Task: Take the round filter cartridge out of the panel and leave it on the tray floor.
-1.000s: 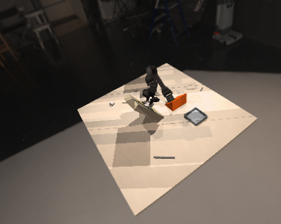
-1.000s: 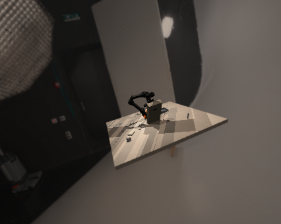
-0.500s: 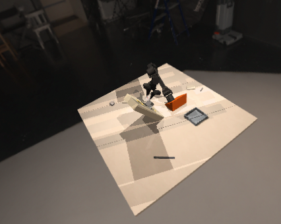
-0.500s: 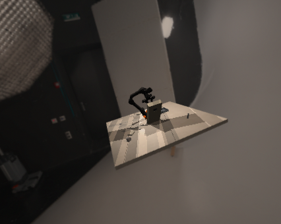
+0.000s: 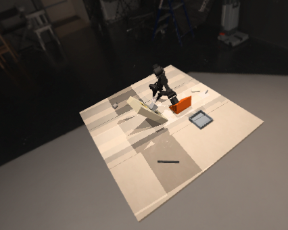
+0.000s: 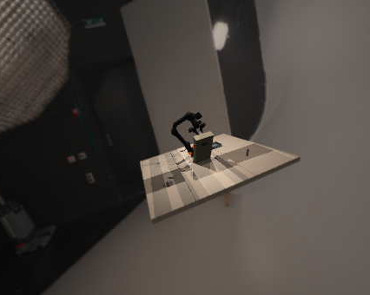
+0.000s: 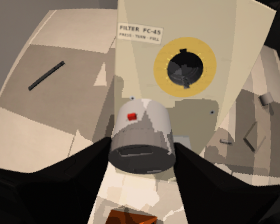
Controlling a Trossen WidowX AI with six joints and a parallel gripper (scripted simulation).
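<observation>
Black robot arm

The arm was matte black all over, built of slim links with chunkier, rounded joints and a small blocky piece near the wrist; its gripper had two broad, smooth black fingers that tapered toward their tips. Finer markings were too small to tell.

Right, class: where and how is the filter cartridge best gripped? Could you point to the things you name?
I'd grip the cartridge (image 5: 153, 105) (image 7: 143, 131) by its curved sides near the dark slotted end, coming from that end. The wrist view shows the gripper (image 7: 141, 145) there, fingers on opposite flanks of the round body.
</observation>
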